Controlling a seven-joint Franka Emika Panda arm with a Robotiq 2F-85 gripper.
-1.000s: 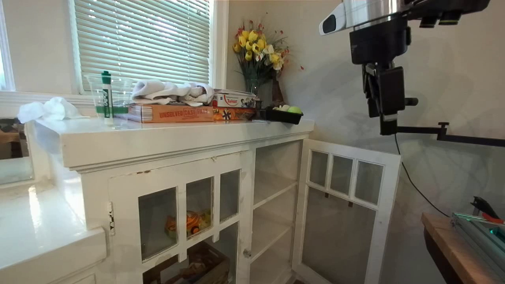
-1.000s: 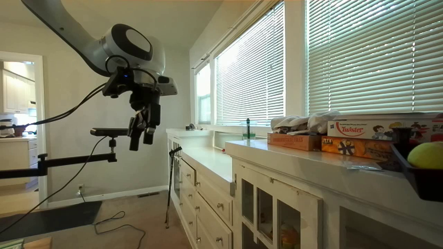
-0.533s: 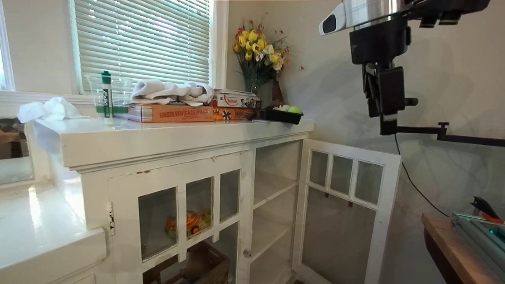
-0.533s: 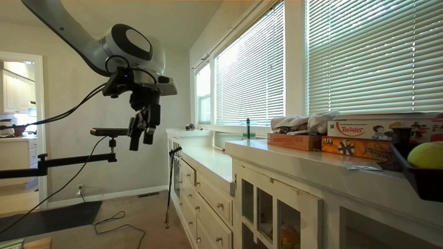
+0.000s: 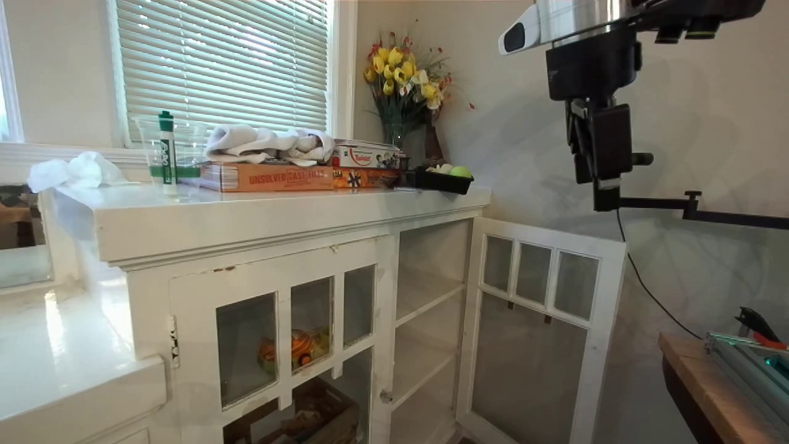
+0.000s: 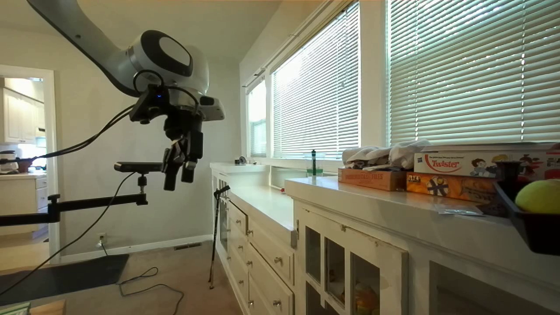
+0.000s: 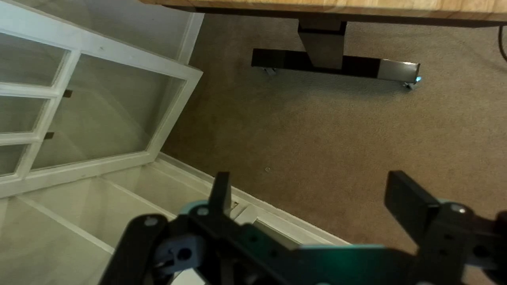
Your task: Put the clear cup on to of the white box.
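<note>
The clear cup [image 5: 190, 148] stands upright near the left end of the white cabinet top, greenish in its lower part. A green-capped marker [image 5: 167, 148] stands upright in front of it. The cup also shows in an exterior view [image 6: 320, 163]. The white Twister box [image 5: 368, 158] lies on an orange box [image 5: 365, 179]; it shows too in an exterior view [image 6: 459, 163]. My gripper [image 5: 595, 192] hangs in the air, pointing down, well away from cup and box. It is open and empty, seen also in an exterior view [image 6: 179, 180] and the wrist view [image 7: 307, 176].
A white cloth [image 5: 271, 144] lies on an orange Unsolved Case Files box [image 5: 286, 177] between cup and Twister box. A black tray [image 5: 441, 180] with a green ball juts over the cabinet edge. A glass-paned door [image 5: 548, 308] hangs open below. Flowers [image 5: 404, 77] stand behind.
</note>
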